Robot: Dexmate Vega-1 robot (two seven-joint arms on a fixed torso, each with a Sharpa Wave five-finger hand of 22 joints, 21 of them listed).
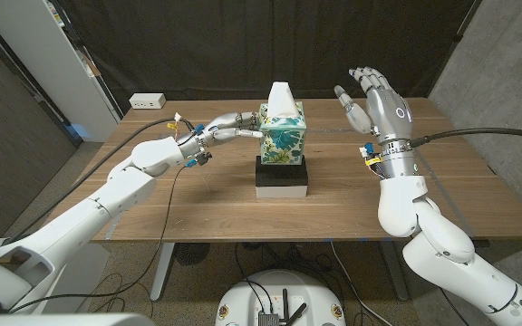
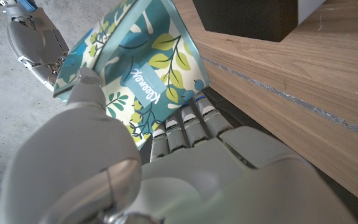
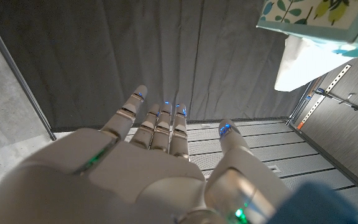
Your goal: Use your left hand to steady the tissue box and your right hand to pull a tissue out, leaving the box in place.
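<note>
Gripping the tissue box [image 1: 283,133], seemingly, the left robot hand [image 1: 227,128]; right robot hand [image 1: 374,101] spread, released.

The robot's left arm stretches from the lower left across the table, its left hand [image 1: 227,127] extended with fingers [image 2: 185,127] pressed against the side of the tissue box [image 1: 283,134]. The right arm rises from the lower right, forearm upright, its right hand [image 1: 368,100] raised in the air beside the box, fingers [image 3: 159,127] spread apart, holding nothing.
</note>
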